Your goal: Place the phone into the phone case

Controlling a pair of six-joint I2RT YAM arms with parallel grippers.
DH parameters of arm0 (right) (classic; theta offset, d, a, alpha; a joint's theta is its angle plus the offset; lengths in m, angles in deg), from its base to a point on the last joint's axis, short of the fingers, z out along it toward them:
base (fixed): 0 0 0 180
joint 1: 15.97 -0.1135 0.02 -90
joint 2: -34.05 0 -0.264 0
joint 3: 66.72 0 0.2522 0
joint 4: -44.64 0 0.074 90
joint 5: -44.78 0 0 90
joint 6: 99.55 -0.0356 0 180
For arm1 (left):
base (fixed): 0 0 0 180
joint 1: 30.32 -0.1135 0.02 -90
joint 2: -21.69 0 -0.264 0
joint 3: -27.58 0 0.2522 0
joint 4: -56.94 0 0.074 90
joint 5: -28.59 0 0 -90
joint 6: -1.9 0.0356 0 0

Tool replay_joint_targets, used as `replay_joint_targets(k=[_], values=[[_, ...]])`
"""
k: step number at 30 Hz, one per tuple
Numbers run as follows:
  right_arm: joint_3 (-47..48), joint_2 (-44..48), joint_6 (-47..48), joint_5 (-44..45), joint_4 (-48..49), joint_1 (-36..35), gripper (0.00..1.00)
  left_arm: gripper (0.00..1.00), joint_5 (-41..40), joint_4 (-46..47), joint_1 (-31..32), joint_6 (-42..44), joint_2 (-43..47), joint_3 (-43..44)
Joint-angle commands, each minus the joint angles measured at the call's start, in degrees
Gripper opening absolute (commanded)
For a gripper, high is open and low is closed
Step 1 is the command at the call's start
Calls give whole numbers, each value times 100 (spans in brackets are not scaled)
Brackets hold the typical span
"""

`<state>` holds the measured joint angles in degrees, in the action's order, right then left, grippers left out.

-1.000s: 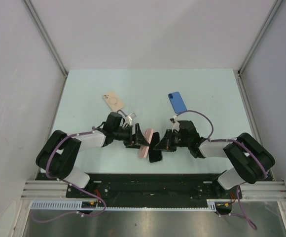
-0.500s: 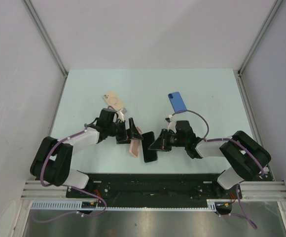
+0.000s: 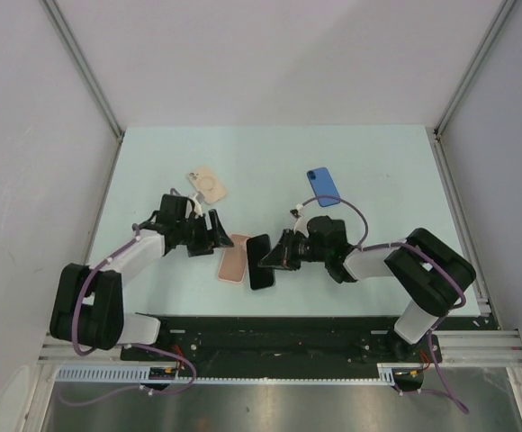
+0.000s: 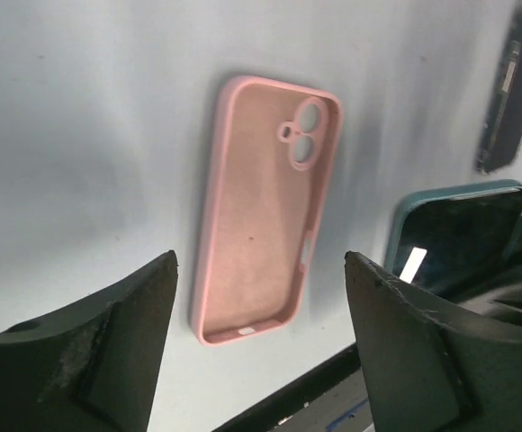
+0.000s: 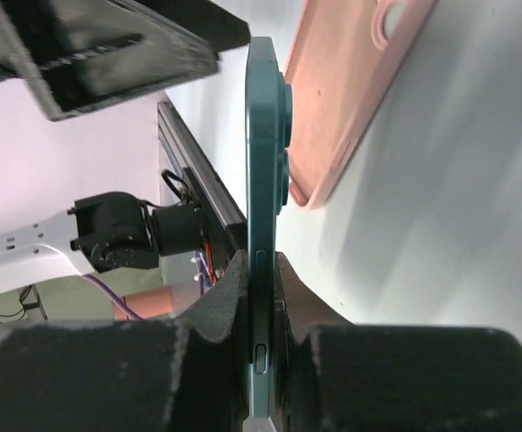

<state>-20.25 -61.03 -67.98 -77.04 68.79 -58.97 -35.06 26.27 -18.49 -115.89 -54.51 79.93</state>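
Note:
The pink phone case (image 3: 233, 262) lies flat on the table, open side up, and shows in the left wrist view (image 4: 265, 211) and at the top of the right wrist view (image 5: 346, 99). My left gripper (image 3: 214, 236) is open and empty, just up-left of the case; the case lies ahead between its fingers (image 4: 108, 351). My right gripper (image 3: 279, 255) is shut on the dark teal phone (image 3: 261, 262), held just right of the case. The right wrist view shows the phone (image 5: 263, 180) edge-on, pinched between both fingers. It also shows in the left wrist view (image 4: 450, 229).
A beige phone case (image 3: 207, 184) lies at the back left and a blue one (image 3: 324, 186) at the back right. The black base rail (image 3: 270, 328) runs along the near table edge. White walls stand on three sides.
The pink case now lies flat, and the left gripper has drawn back up-left. The right gripper has carried the phone leftward, next to the case.

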Motion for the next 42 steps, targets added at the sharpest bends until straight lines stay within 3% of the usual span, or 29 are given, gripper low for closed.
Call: replay_joint_targets(k=[1,4,5,8,20,22,24,27,30,31,34,42], values=[[473,61,-98,280,121,29,0,75,-603,-225,-59,134,-315,272],[552,26,-133,395,94,64,0,60,-649,-6,-67,-15,-474,149],[561,25,-142,456,76,73,0,50,-448,238,-67,-59,-518,45],[605,95,-55,631,-143,117,0,38,105,669,-32,-226,-842,-123],[596,596,648,896,-1216,257,0,35,468,1864,1163,-1245,-704,-791],[631,632,911,835,-1268,257,0,38,355,1814,1207,-1281,-361,-844],[789,614,1131,729,-1556,257,0,44,56,1323,1172,-1168,24,-739],[1209,474,1702,536,-2153,249,0,45,-708,594,1119,-930,351,-458],[1640,290,2265,395,-2751,257,0,33,-1245,267,971,-824,580,-387],[1720,237,2353,352,-2858,275,0,24,-1272,258,918,-824,580,-413],[2028,0,2539,220,-3105,284,0,9,-1106,468,742,-859,397,-536],[2407,-589,2635,-26,-3509,240,0,1,-790,1119,732,-1044,-588,-589]])
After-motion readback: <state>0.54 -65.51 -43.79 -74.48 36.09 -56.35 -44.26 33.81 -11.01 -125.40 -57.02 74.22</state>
